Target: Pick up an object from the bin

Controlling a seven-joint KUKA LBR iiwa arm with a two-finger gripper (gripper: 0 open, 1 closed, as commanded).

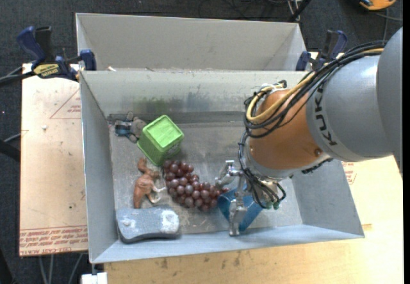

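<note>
The pick is not yet done, as far as can be seen. The pincer (236, 209) is down low in the near right part of the bin (96, 167), right at a blue thing (224, 204) that lies on the floor close to the near wall. Whether the pincer is spread or pressed together I cannot tell, since the orange wrist cover (282, 142) and its cables hide much of it. Nothing is lifted: the blue thing looks to be resting on the bin floor. What is left, by my judgement, is to get a firm hold on it and raise it clear of the bin.

Just to the left of the blue thing, touching or nearly so, lies a bunch of dark red grapes (189, 188); it is the nearest neighbour and could be nudged or caught along with it. Further left stands a small brown dinosaur figure (146, 185), and by the near left corner lies a grey-blue pad (147, 224). A green cube (161, 137) sits toward the far left, with a small dark blue item (128, 127) beside it. These four are well apart from the pincer. The near wall, close behind the blue thing, leaves little room.
</note>
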